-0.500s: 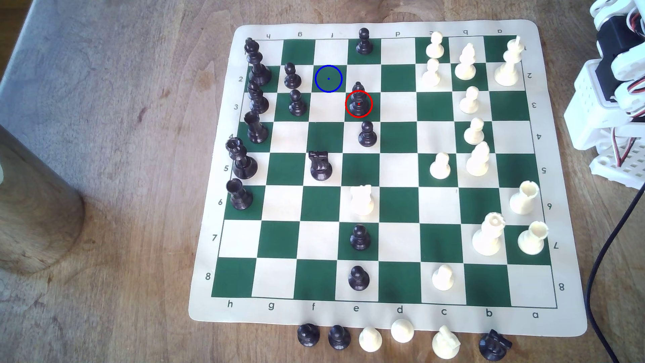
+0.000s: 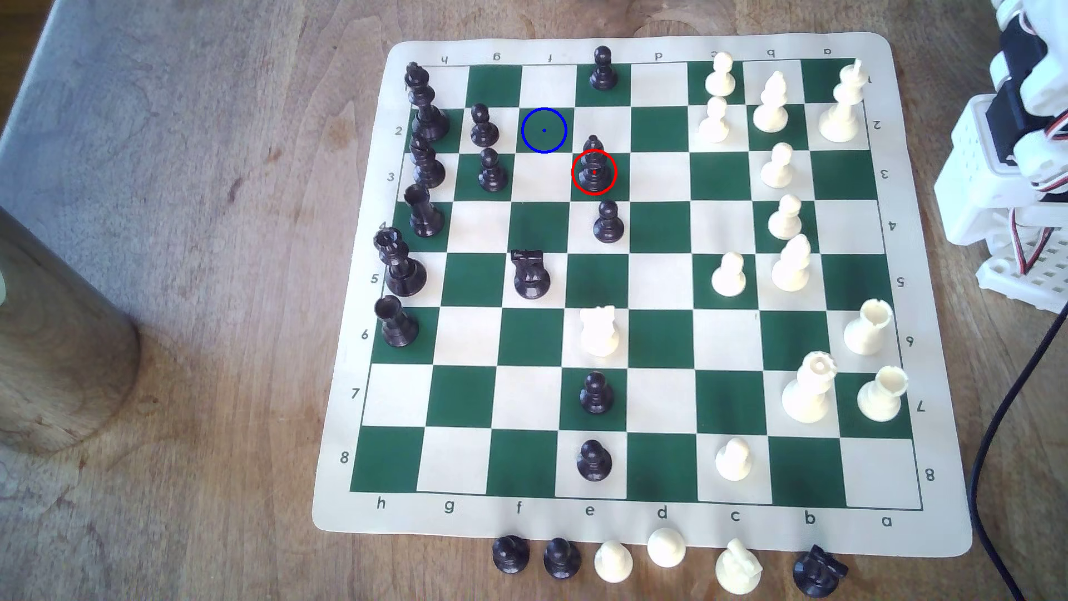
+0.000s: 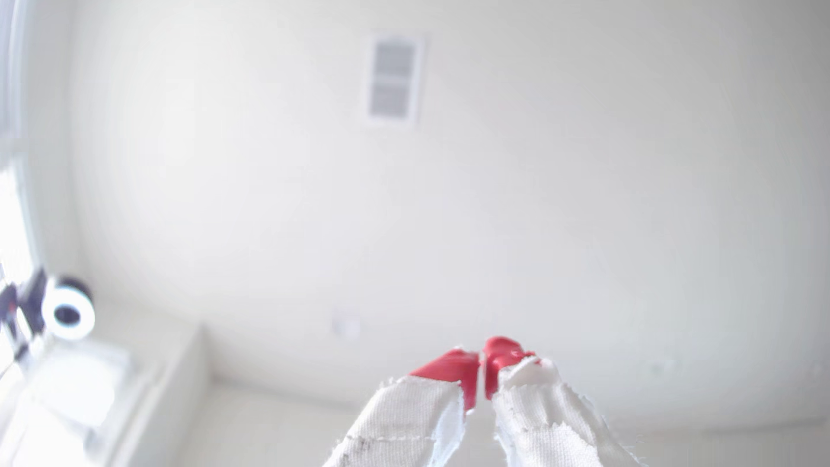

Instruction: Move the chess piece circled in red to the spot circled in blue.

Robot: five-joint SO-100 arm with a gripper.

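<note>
The board [image 2: 659,277] is checked dark green and cream. The bishop [image 2: 593,167] is black, red-ringed; the spot [image 2: 544,130] green, blue-ringed. The claw [image 3: 481,359] is red-tipped, white-wrapped.

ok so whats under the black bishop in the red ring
The black bishop stands upright on a dark green square, whose corners show around its base. The patch directly beneath the base is covered.
</note>
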